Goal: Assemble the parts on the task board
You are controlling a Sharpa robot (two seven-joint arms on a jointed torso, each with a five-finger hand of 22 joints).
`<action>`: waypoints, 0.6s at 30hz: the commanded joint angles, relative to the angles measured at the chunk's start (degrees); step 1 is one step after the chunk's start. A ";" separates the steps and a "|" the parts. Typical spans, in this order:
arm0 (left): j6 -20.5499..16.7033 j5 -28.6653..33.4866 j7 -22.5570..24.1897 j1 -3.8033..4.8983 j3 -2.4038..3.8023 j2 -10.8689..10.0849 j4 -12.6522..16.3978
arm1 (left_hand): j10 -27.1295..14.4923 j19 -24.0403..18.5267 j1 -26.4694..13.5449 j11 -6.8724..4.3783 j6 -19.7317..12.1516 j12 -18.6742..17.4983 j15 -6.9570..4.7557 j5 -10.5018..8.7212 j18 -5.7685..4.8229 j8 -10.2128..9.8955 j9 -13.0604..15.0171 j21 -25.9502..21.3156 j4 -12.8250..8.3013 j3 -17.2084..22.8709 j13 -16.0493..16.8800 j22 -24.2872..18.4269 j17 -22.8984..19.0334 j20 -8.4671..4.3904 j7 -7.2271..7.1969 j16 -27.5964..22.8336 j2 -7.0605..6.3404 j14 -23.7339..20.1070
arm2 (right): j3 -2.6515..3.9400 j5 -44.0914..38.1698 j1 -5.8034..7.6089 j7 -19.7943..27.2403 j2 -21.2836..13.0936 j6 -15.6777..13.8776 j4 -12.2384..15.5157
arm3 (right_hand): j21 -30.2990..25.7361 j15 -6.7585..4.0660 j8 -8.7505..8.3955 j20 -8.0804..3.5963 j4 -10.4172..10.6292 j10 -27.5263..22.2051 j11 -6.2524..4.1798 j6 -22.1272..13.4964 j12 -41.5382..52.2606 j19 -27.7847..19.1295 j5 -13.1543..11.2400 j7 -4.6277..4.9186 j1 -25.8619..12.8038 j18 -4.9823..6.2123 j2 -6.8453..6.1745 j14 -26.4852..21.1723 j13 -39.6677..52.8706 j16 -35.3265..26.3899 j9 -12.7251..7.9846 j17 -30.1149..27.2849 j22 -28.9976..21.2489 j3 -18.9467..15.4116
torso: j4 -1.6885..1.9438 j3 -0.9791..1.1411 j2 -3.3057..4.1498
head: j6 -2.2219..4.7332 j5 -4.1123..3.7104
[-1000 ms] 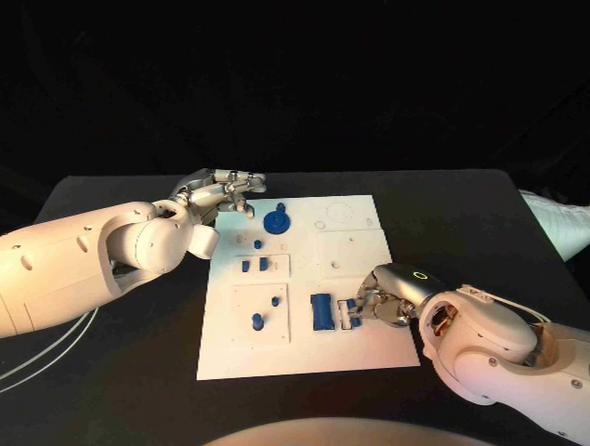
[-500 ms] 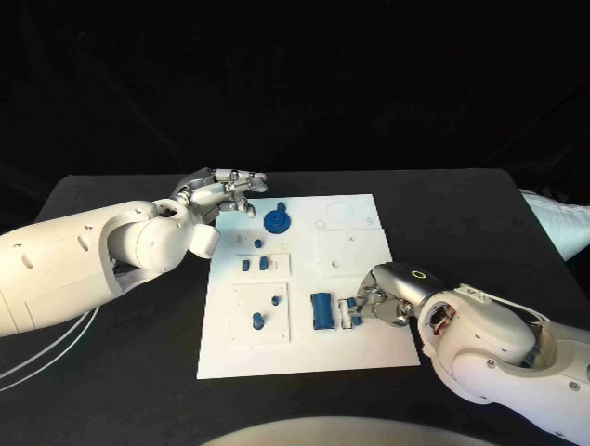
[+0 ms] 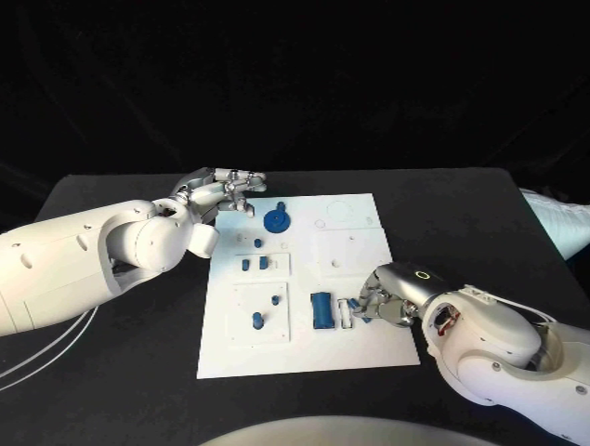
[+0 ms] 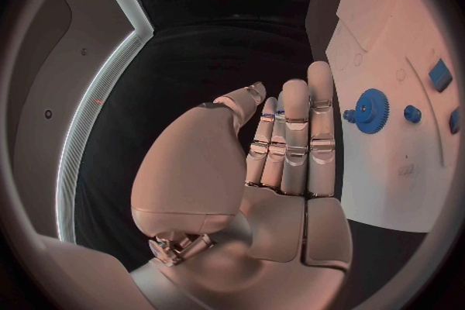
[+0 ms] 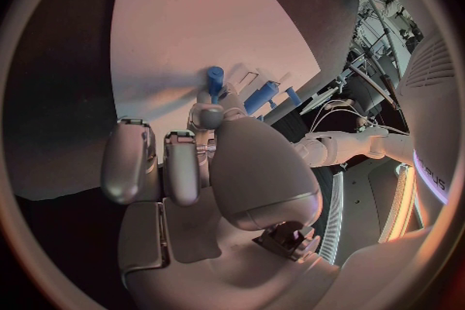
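White task board (image 3: 355, 353) sits mid-table on the black table (image 3: 482, 214); all positions below are relative to the board.

Right hand (image 3: 375, 307) is at the board's near right edge, fingers curled in. Right wrist view shows a small blue peg (image 5: 214, 80) at the fingertips, pinched between thumb and a finger, standing over the board surface. Cannot tell whether the peg's lower end touches the board. Just beside that hand, toward the board's middle, a blue rectangular block (image 3: 321, 309) lies on the board.

Left hand (image 3: 222, 191) is at the board's far left corner, hovering just off the edge. Left wrist view shows its fingers (image 4: 295, 139) straight, close together, holding nothing.

Other parts on the board:
- blue gear (image 3: 277, 221) near the far left corner, close to the left hand's fingertips; in the left wrist view it is just right of the fingers
- two small blue pieces (image 3: 252, 264) on the left side, mid-length
- two more blue pieces (image 3: 267, 311) on the near-left panel

A white bag (image 3: 563, 223) lies off the board, at the table's right edge.
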 commanded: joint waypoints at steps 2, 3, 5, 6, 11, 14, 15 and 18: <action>1.15 -0.36 0.08 0.03 0.04 0.05 0.06 | -0.41 0.26 0.08 0.10 -0.43 0.33 0.05 -0.05 0.65 0.31 -0.06 -0.24 -0.01 -0.22 -0.09 -0.06 -0.07 -0.01 -0.01 0.29 0.56 -0.14 | -0.20 -1.27 -0.30 -0.47 -0.36 2.25 -0.18 | -0.29 -0.46 0.21 -0.45 0.01 0.07 -0.33 0.34 0.12 0.10 -0.53 0.18 0.38 0.44 0.10 3.91 -0.03 -0.24 0.08 3.60 0.02 0.34 | 0.00 0.00 -0.01 | 0.00 -0.04; 1.16 -0.36 0.07 0.03 0.03 0.06 0.05 | -0.45 0.28 0.12 0.10 -0.46 0.37 0.05 -0.04 0.65 0.33 -0.06 -0.27 -0.03 -0.25 -0.10 -0.08 -0.10 -0.01 0.00 0.32 0.58 -0.16 | -0.20 -1.61 -0.30 -0.46 -0.40 2.41 -0.17 | -0.29 -0.46 0.21 -0.45 0.01 0.07 -0.33 0.34 0.11 0.10 -0.54 0.18 0.38 0.44 0.10 3.91 -0.03 -0.24 0.08 3.60 0.02 0.34 | 0.02 -0.01 -0.02 | -0.02 -0.05; 1.19 -0.37 0.05 0.03 0.03 0.07 0.03 | -0.48 0.29 0.14 0.10 -0.47 0.39 0.05 -0.04 0.65 0.34 -0.06 -0.28 -0.04 -0.26 -0.10 -0.09 -0.11 -0.01 0.00 0.33 0.59 -0.16 | -0.20 -2.57 -0.30 -0.43 -0.44 2.88 -0.15 | -0.35 -0.46 0.19 -0.45 -0.05 0.00 -0.32 0.31 -0.04 0.07 -0.73 0.19 0.41 0.46 0.00 3.90 -0.13 -0.28 0.07 3.56 -0.07 0.39 | 0.01 -0.01 0.00 | -0.03 -0.09; 1.20 -0.37 0.04 0.03 0.03 0.08 0.02 | -0.48 0.29 0.14 0.10 -0.47 0.39 0.05 -0.04 0.65 0.34 -0.06 -0.28 -0.04 -0.26 -0.10 -0.09 -0.11 -0.01 0.00 0.33 0.59 -0.16 | -0.20 -3.38 -0.30 -0.41 -0.44 3.30 -0.12 | -0.40 -0.45 0.14 -0.45 -0.08 -0.08 -0.29 0.24 -0.21 0.05 -0.93 0.23 0.38 0.47 -0.15 3.89 -0.22 -0.30 0.06 3.53 -0.13 0.39 | -0.01 -0.01 0.01 | -0.05 -0.08; 1.25 -0.43 -0.01 0.03 0.03 0.13 -0.01 | -0.48 0.29 0.14 0.10 -0.47 0.39 0.05 -0.04 0.65 0.34 -0.06 -0.28 -0.04 -0.26 -0.10 -0.09 -0.11 -0.01 0.00 0.33 0.59 -0.16 | -0.20 -8.92 -0.31 -0.31 -0.30 5.97 0.09 | -0.98 -0.09 -0.46 -0.24 0.02 -1.02 0.20 -0.77 -1.89 -0.31 -2.36 0.83 -0.53 0.58 -2.05 3.76 -1.18 -0.64 -0.18 3.17 -0.92 -0.07 | 0.00 -0.04 0.01 | -0.11 -0.16; 1.31 -0.55 -0.04 0.03 0.03 0.16 -0.02 | -0.48 0.29 0.14 0.10 -0.47 0.39 0.05 -0.04 0.65 0.34 -0.06 -0.28 -0.04 -0.26 -0.10 -0.09 -0.11 -0.01 0.00 0.33 0.59 -0.16 | -0.20 -12.02 -0.31 -0.27 -0.18 7.62 0.26 | -1.38 0.17 -0.96 -0.03 -0.09 -1.76 0.51 -1.56 -3.16 -0.56 -2.52 1.20 -0.61 0.66 -3.04 3.71 -1.93 -0.70 -0.38 3.19 -1.43 0.07 | 0.04 -0.06 -0.04 | -0.09 -0.20; 1.33 -0.57 -0.05 0.02 0.03 0.17 -0.03 | -0.48 0.29 0.14 0.10 -0.47 0.39 0.05 -0.04 0.65 0.34 -0.06 -0.28 -0.04 -0.26 -0.10 -0.09 -0.11 -0.01 0.00 0.33 0.59 -0.16 | -0.20 -12.88 -0.31 -0.26 -0.15 8.07 0.32 | -1.44 0.22 -1.03 0.02 -0.12 -1.90 0.57 -1.67 -3.40 -0.60 -2.51 1.27 -0.60 0.67 -3.21 3.71 -2.06 -0.71 -0.41 3.21 -1.51 0.14 | 0.06 -0.06 -0.05 | -0.11 -0.20; 1.36 -0.62 -0.06 0.02 0.03 0.19 -0.05 | -0.48 0.29 0.14 0.10 -0.47 0.39 0.05 -0.04 0.65 0.34 -0.06 -0.28 -0.04 -0.26 -0.10 -0.09 -0.11 -0.01 0.00 0.33 0.59 -0.16 | -0.20 -14.95 -0.31 -0.25 -0.07 9.20 0.44 | -1.54 0.31 -1.17 0.12 -0.21 -2.15 0.66 -1.86 -3.74 -0.66 -2.31 1.37 -0.49 0.69 -3.55 3.68 -2.27 -0.77 -0.47 3.18 -1.60 0.39 | 0.06 -0.06 -0.04 | -0.12 -0.17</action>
